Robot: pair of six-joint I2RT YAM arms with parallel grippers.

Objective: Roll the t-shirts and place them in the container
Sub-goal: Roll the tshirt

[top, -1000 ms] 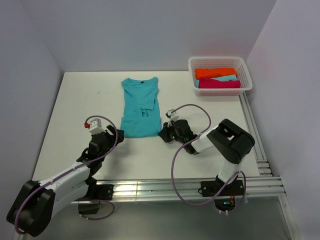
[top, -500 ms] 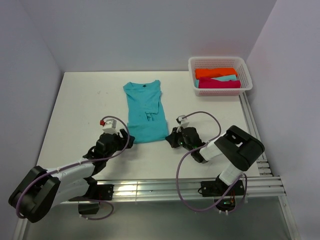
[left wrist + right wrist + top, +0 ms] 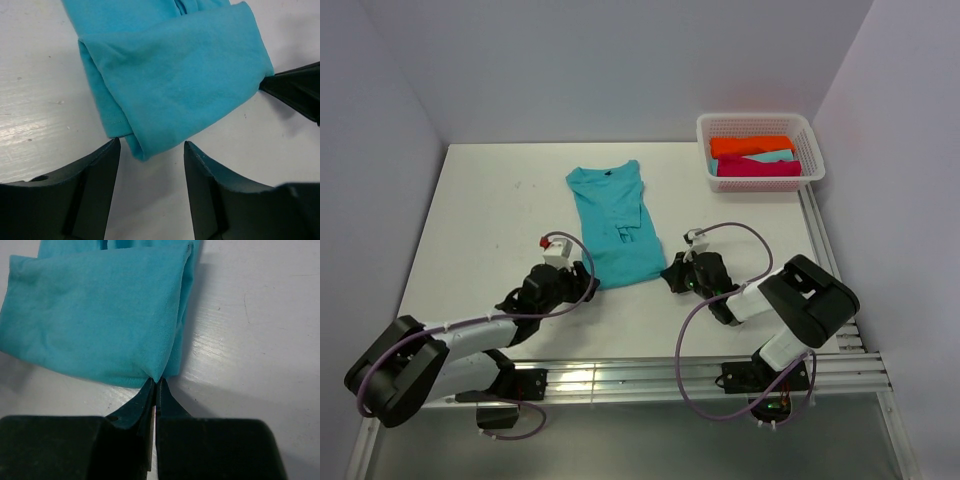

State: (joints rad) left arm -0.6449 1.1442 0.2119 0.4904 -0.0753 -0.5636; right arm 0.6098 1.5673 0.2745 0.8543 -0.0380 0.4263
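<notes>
Lying folded lengthwise mid-way across the tabletop (image 3: 480, 220), hem toward the near edge, the turquoise t-shirt (image 3: 617, 225) looks soft, light and floppy, best taken at both hem corners: right gripper (image 3: 155, 382) jaws together, pinching the right corner, left gripper (image 3: 151, 145) jaws apart astride the left one

Place: robot lab, a bench-top test cell.
Enclosure: plain pale walls (image 3: 620, 70) close on three sides of a white tabletop (image 3: 480, 200).
Frame: aluminium rails (image 3: 650, 375) along the near and right edges.
Machines: left arm (image 3: 470, 335) and right arm (image 3: 805, 305) mounted at the rails, looped cables (image 3: 730, 224) exposed.
Props: one t-shirt (image 3: 615, 225); a basket (image 3: 756, 124) of folded shirts (image 3: 755, 165).
</notes>
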